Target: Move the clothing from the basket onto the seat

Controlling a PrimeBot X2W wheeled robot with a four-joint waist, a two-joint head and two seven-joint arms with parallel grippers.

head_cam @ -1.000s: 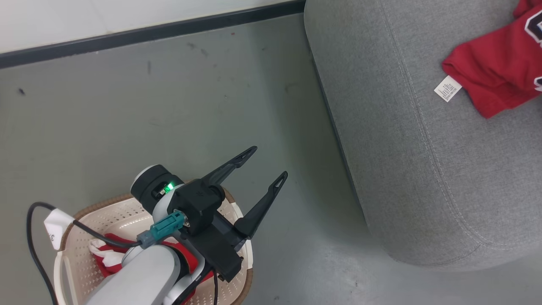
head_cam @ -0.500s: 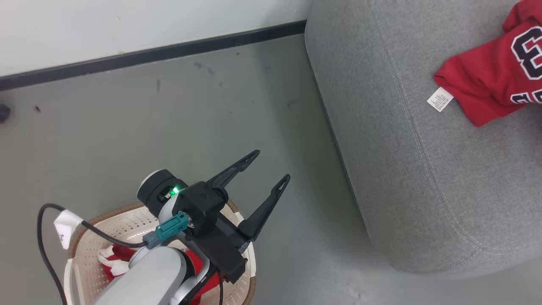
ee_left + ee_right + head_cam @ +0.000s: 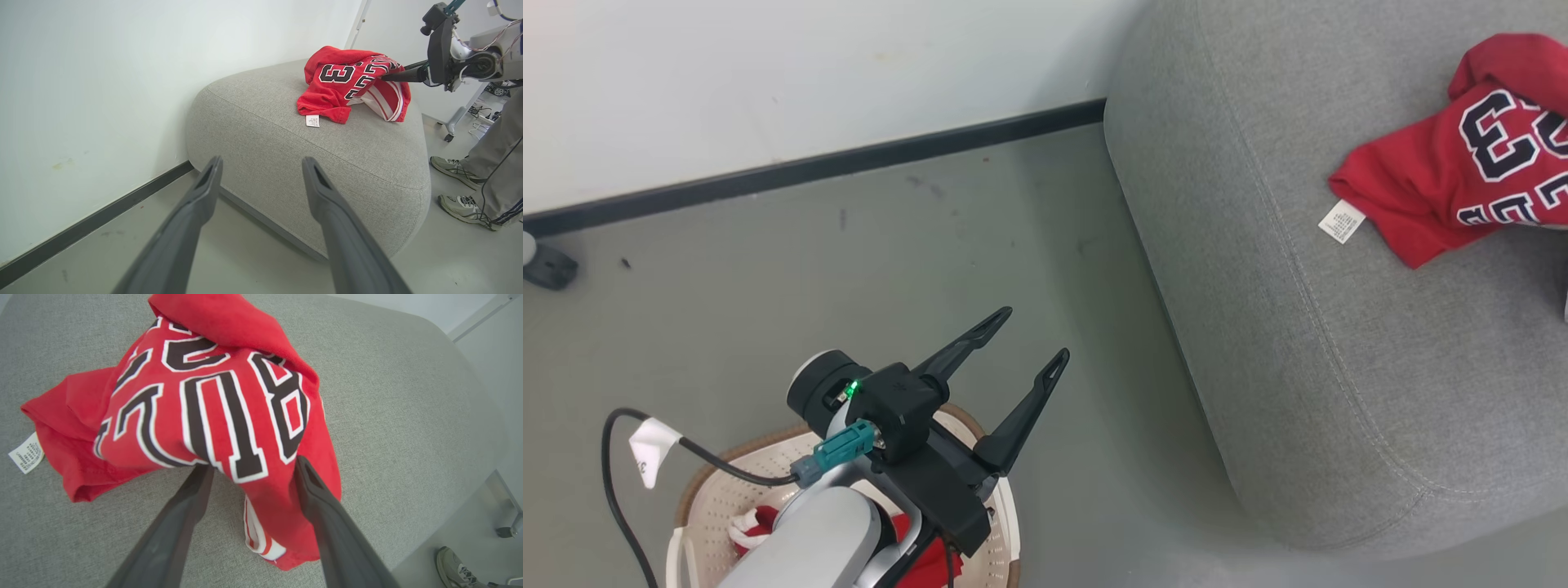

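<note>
My right jaws stand spread either side of a crumpled red jersey with black-and-white block lettering [image 3: 212, 400], which lies on the large grey fabric couch [image 3: 1298, 367], in from its rounded corner. My left jaws are spread over the floor, just past the rim of the oval cream perforated basket [image 3: 1005, 523], which holds more red-and-white cloth [image 3: 761, 523].

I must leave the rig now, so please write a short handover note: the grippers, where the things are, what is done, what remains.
Left gripper: open, empty, by the basket.
Right gripper: open, fingers astride a fold of the red jersey, which lies on the seat.
Done: one jersey is on the seat.
To do: move the red clothing in the basket.
</note>
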